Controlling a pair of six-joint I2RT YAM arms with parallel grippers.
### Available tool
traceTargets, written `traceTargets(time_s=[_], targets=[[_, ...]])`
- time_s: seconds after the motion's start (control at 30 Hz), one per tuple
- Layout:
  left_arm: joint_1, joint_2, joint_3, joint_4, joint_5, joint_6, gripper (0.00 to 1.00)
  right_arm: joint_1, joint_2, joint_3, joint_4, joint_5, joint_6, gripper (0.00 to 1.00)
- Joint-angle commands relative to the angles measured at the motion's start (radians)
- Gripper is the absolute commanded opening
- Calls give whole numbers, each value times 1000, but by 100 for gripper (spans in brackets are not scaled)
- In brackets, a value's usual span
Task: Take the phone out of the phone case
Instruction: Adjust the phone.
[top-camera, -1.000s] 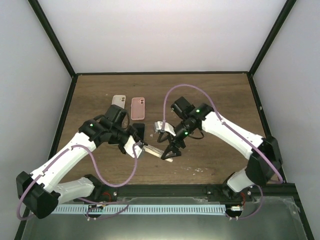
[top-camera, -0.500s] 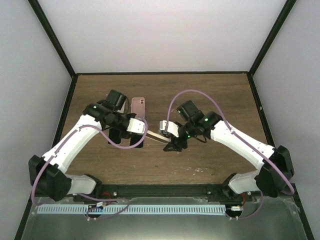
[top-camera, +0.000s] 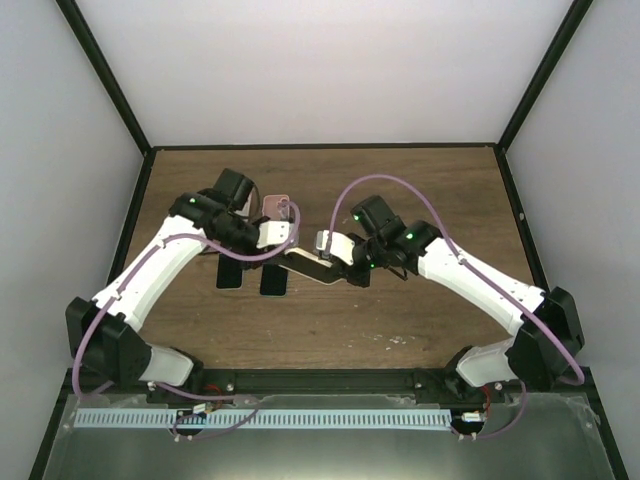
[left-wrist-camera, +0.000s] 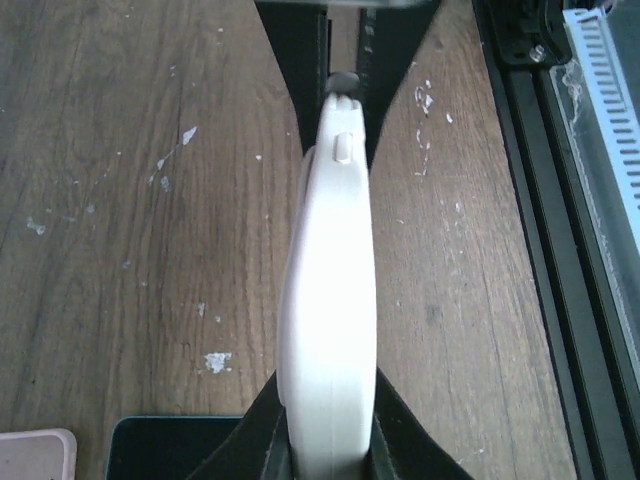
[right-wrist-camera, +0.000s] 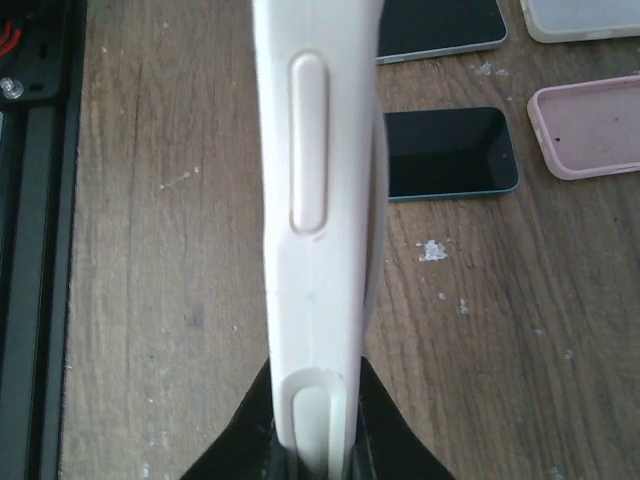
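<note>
A white phone case (top-camera: 311, 264) hangs above the table between my two arms, held at both ends. My left gripper (top-camera: 287, 252) is shut on its left end. In the left wrist view the case (left-wrist-camera: 330, 290) runs edge-on away from that gripper (left-wrist-camera: 328, 455), whose fingers press both its faces. My right gripper (top-camera: 336, 262) is shut on the other end. In the right wrist view the case (right-wrist-camera: 318, 200) shows its side buttons, and the right gripper (right-wrist-camera: 315, 445) clamps it. The phone's dark screen shows in the case in the top view.
Two dark phones (top-camera: 232, 272) (top-camera: 272, 281) lie flat on the wooden table under the left arm. A pink case (top-camera: 277, 205) lies behind them, and a pale case (right-wrist-camera: 585, 18) lies beside it. The black frame rail (top-camera: 330, 378) runs along the table's near edge.
The left arm has carried the case away from the near edge toward the table's middle. The right gripper, open a second ago, has shut on the case's free end.
</note>
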Motion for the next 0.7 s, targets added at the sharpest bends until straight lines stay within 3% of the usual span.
traceTargets(time_s=[0.0,0.2,0.27,0.37,0.67], targets=[[10,23,96,36,115,-143,18,-7,20,57,19,-19,8,1],[157,36,166,175,189,-397,61,-108,36,133,23,-155,39,1],[210,20,163,253,202,-493,73,-138,44,169,36,-217,59,1],[265,-16,128,386,206,-663,98,-172,58,224,82,-287,106,1],[321,-51,45,669,293,-1083,100,-255,143,404,289,-524,372,1]])
